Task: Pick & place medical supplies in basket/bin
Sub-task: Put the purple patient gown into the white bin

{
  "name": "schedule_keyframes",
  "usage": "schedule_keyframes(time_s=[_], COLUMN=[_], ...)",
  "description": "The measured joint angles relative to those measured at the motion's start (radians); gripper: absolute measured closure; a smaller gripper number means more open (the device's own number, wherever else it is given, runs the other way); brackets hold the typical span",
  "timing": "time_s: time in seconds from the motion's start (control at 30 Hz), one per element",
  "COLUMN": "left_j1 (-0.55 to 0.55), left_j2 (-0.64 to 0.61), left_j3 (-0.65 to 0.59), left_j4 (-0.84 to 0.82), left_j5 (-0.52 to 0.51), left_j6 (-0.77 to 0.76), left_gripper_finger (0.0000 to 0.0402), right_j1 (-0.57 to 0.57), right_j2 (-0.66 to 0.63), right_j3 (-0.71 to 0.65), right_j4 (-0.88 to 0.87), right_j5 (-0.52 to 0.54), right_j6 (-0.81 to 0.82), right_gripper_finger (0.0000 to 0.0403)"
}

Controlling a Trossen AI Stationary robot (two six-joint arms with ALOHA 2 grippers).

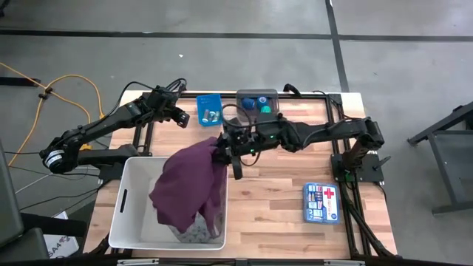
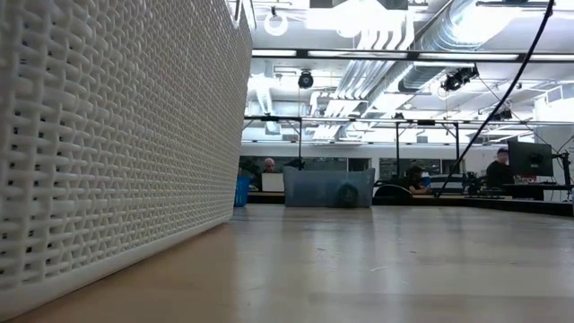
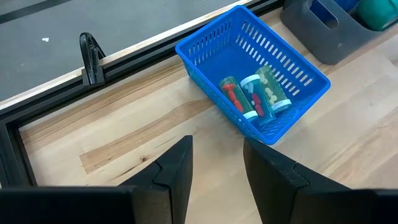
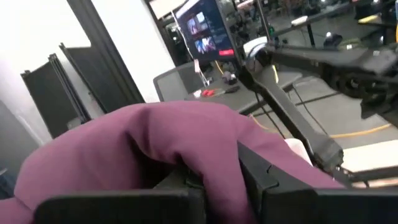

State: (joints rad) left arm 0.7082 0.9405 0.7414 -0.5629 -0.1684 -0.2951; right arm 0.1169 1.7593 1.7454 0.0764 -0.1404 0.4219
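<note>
Basket first, the big white tub sitting at about seven o'clock on the table, and the maroon cloth is hanging over it, draping down inside. Beneath it, at the tub's near corner, a grey patterned cloth is already lying in the bottom, so that one looks done. The right gripper is reaching in from three o'clock, jaws pinched tight on the maroon cloth's top edge, holding it above the tub's far right corner; judging by that, a release is what's left for this item. The left gripper is waiting at about eleven o'clock, jaws partly apart and holding nothing, looking down at the small blue bin where the vials are lying. At twelve o'clock the small grey bin is holding the tape rolls. So vials and rolls are still to go. A first-aid kit is resting at five o'clock.
</note>
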Motion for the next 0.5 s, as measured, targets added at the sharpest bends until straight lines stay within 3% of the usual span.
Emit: schedule_keyframes(time_s=[0.5], left_j1=[0.0], left_j2=[0.0], left_j3=[0.0], left_j4=[0.0], left_j5=[0.0], left_j6=[0.0], left_gripper_finger=[0.0265], right_j1=[0.001], right_j2=[0.045], right_j3=[0.001], right_j4=[-0.021], right_j5=[0.014], right_j6=[0.046], right_gripper_finger=[0.0364])
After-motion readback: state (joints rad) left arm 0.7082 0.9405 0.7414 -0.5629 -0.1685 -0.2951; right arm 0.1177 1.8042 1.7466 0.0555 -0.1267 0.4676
